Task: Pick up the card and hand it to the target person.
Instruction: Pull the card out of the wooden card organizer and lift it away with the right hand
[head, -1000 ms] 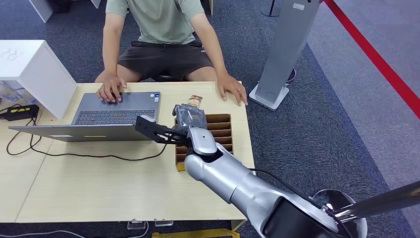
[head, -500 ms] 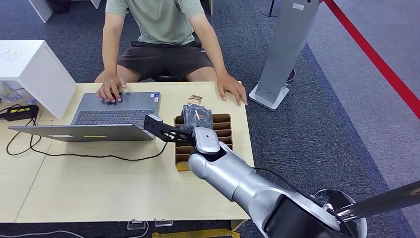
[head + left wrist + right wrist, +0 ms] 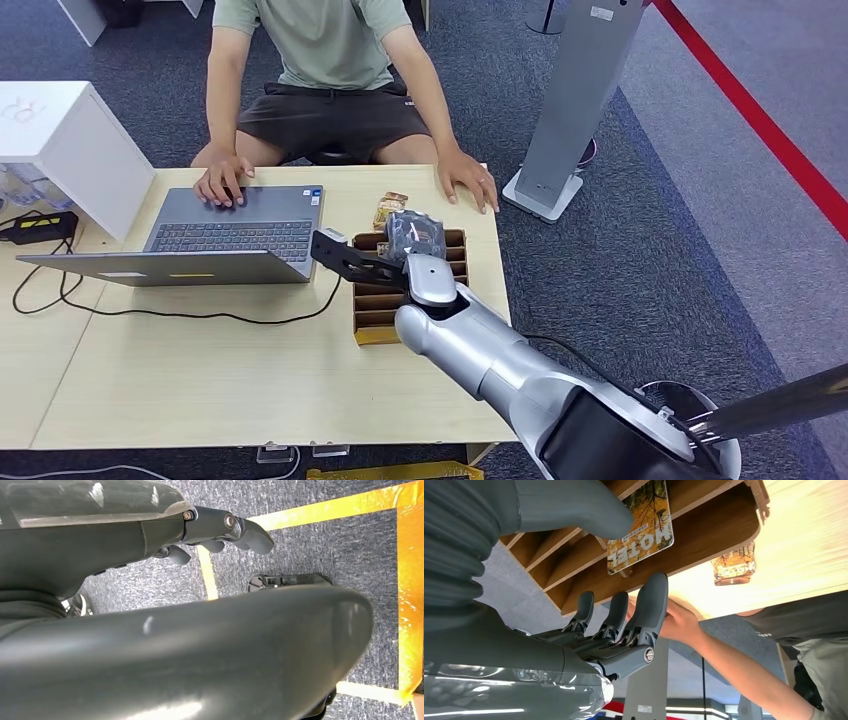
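A yellow "HOTEL" card (image 3: 641, 527) stands upright in an end slot of the wooden slotted holder (image 3: 704, 530). My right hand (image 3: 619, 585) hovers over that slot with thumb and fingers (image 3: 651, 605) spread apart and nothing in it; the thumb tip is close to the card's corner. From the head, the right hand (image 3: 415, 236) covers the far end of the holder (image 3: 375, 300). Small cards (image 3: 390, 208) lie on the table just beyond it. The person (image 3: 320, 60) sits across, one hand (image 3: 470, 185) flat on the table. My left hand (image 3: 220, 530) hangs over the floor, holding nothing.
An open laptop (image 3: 235, 235) sits left of the holder, with the person's other hand (image 3: 222, 182) on it and a black cable (image 3: 200, 315) trailing in front. A white box (image 3: 60, 140) stands at the far left. A grey pillar (image 3: 580, 100) rises right of the table.
My right hand has slid right along the holder's far end, uncovering the small cards on the table. The person has not moved.
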